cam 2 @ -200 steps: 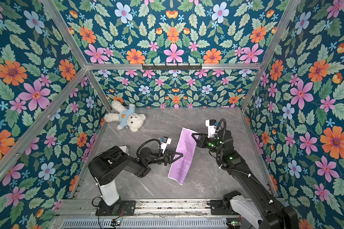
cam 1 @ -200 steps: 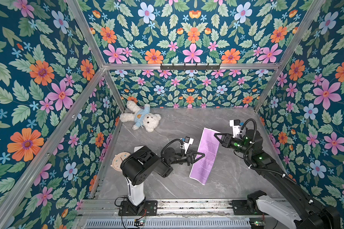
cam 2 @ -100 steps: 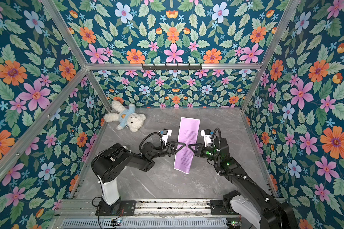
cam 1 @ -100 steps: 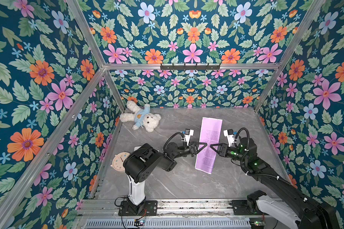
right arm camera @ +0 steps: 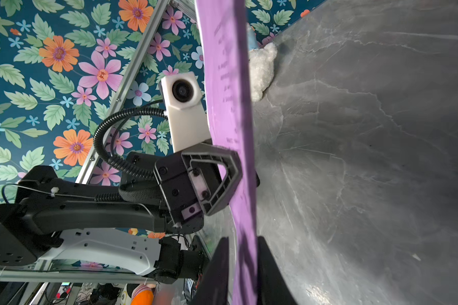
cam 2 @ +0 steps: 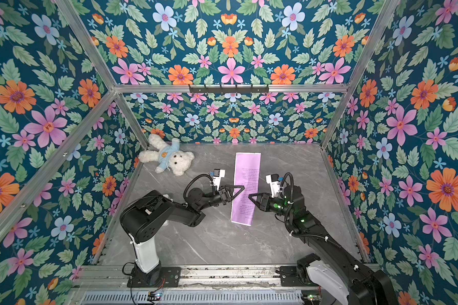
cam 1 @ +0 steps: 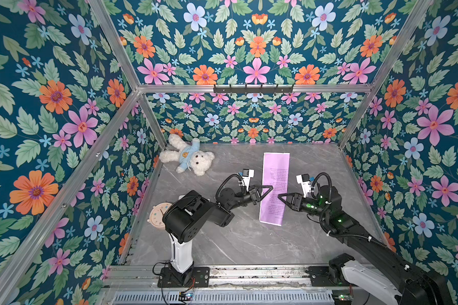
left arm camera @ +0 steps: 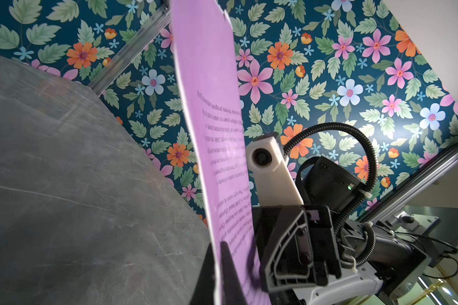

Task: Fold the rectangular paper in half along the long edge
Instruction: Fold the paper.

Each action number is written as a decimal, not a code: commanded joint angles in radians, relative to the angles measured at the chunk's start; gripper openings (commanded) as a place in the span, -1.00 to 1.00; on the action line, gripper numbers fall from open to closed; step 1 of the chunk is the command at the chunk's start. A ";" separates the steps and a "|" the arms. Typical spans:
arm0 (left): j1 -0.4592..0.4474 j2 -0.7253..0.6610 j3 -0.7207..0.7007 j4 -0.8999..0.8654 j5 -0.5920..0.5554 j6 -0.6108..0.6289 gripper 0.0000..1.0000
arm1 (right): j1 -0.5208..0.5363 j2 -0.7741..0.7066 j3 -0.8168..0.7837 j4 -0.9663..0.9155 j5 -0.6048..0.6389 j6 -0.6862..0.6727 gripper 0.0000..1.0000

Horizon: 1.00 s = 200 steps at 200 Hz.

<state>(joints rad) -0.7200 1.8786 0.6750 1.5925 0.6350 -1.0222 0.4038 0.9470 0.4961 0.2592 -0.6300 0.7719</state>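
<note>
The rectangular paper [cam 1: 274,171] [cam 2: 246,171] is a long narrow lilac strip with small dark text, held off the grey table and running front to back. My left gripper [cam 1: 271,187] [cam 2: 243,187] is shut on its left long edge near the middle. My right gripper [cam 1: 279,195] [cam 2: 249,196] is slightly open around the opposite long edge, facing the left one. In the left wrist view the paper [left arm camera: 214,105] rises edge-on from the left gripper [left arm camera: 217,245]. In the right wrist view the paper [right arm camera: 230,79] runs between the black fingers of the right gripper [right arm camera: 242,240].
A white teddy bear [cam 1: 188,158] in a blue shirt lies at the back left of the table [cam 1: 236,243]. A pale round clock [cam 1: 156,215] sits by the left wall behind the left arm. Flowered walls close in three sides.
The paper swung from a slant to straight front-to-back and shifted toward the back. My right gripper came down the right edge to sit opposite the left; over the last half second little moved.
</note>
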 commanded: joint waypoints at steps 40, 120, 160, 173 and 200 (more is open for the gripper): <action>0.023 -0.013 0.001 0.127 -0.025 -0.008 -1.00 | 0.014 0.031 0.010 0.009 -0.011 -0.001 -0.69; 0.079 -0.033 -0.003 0.127 -0.027 -0.012 -1.00 | 0.035 0.058 0.021 0.004 -0.042 -0.023 -1.00; 0.096 -0.042 -0.007 0.127 -0.025 -0.007 -1.00 | 0.056 0.058 0.053 -0.058 -0.029 -0.075 -0.72; 0.097 -0.048 -0.011 0.127 -0.025 -0.007 -1.00 | 0.059 0.066 0.058 -0.059 -0.055 -0.088 -1.00; 0.103 -0.055 -0.020 0.127 -0.034 -0.004 -1.00 | 0.067 0.079 0.060 -0.056 -0.043 -0.072 -0.15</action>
<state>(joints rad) -0.6216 1.8332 0.6601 1.5921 0.6067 -1.0256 0.4641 1.0176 0.5510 0.2165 -0.6655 0.7078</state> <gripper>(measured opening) 0.052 0.067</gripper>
